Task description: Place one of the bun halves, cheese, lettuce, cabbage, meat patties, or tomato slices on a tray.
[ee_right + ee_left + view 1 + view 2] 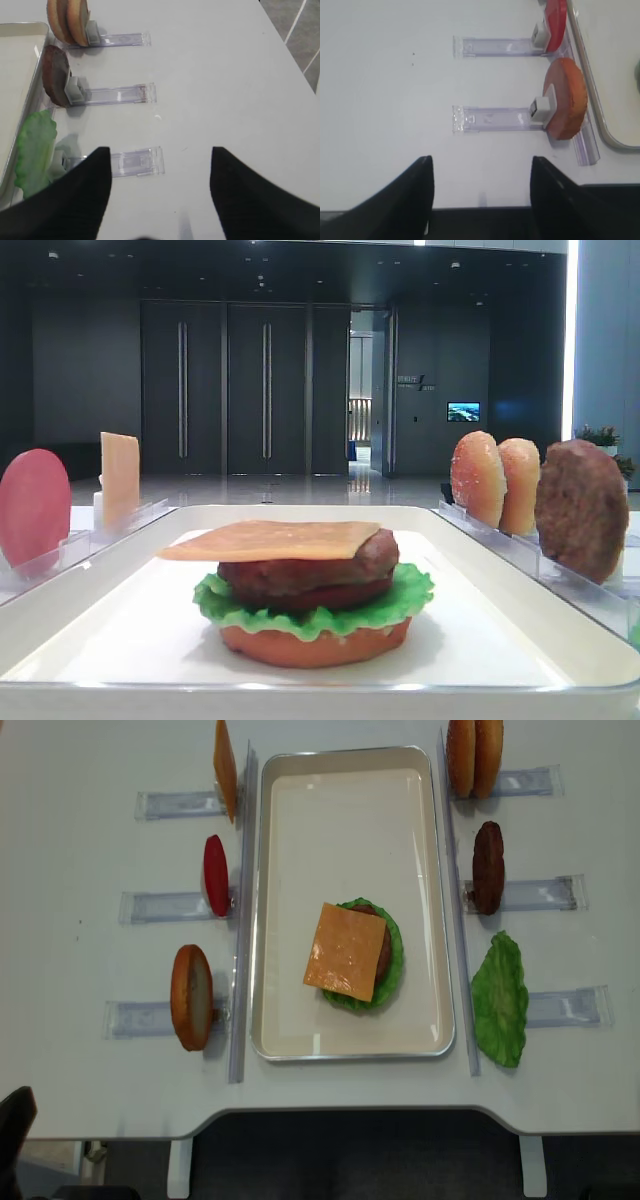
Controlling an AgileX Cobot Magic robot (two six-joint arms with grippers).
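Observation:
The white tray [350,790] holds a stack: bun half [315,648], lettuce [405,598], meat patty [300,575] and cheese [345,951] on top. On the left racks stand another cheese slice [225,765], a tomato slice [215,875] and a bun half [191,997]. Two bun halves [474,757], a patty [488,867] and a lettuce leaf [500,998] are on the right. My left gripper [481,161] is open over the table's front edge, short of the bun half [565,97]. The right gripper [160,150] is open beside the lettuce [35,150]. Cabbage is out of view.
Narrow clear racks [165,905] lie on both sides of the tray on the white table [80,850]. The rack [137,161] near the right gripper has its outer part bare. A dark piece of the left arm [14,1120] shows off the table's front left corner.

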